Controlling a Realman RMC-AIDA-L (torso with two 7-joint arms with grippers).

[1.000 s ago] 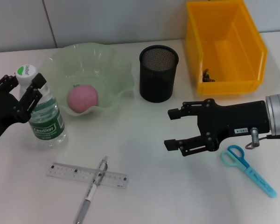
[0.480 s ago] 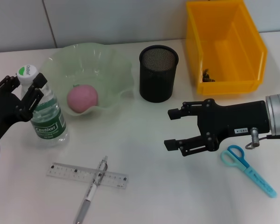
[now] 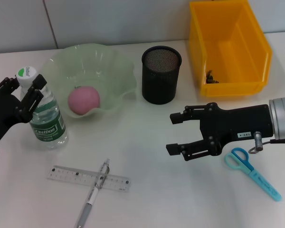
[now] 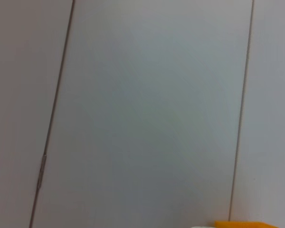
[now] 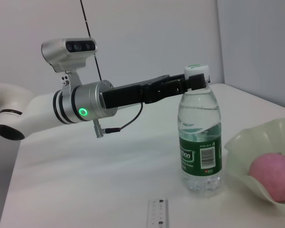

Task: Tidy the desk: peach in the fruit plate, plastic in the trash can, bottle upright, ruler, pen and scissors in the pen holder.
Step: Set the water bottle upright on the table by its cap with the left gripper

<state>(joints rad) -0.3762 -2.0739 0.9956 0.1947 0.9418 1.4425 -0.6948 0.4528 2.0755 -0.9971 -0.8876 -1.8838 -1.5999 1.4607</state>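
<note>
A clear bottle with a green label and white cap stands upright at the left, also seen as the bottle in the right wrist view. My left gripper is shut on its neck just under the cap; the right wrist view shows that left gripper too. The pink peach lies in the green fruit plate. A ruler lies near the front, with a pen across it. Blue scissors lie at the right. My right gripper hovers open left of them, holding nothing.
A black mesh pen holder stands behind the right gripper. The yellow bin at the back right has a small dark scrap inside. The left wrist view shows only wall panels and a sliver of the yellow bin.
The bottle and the left gripper have stayed in place. The right gripper has stayed in place, still open.
</note>
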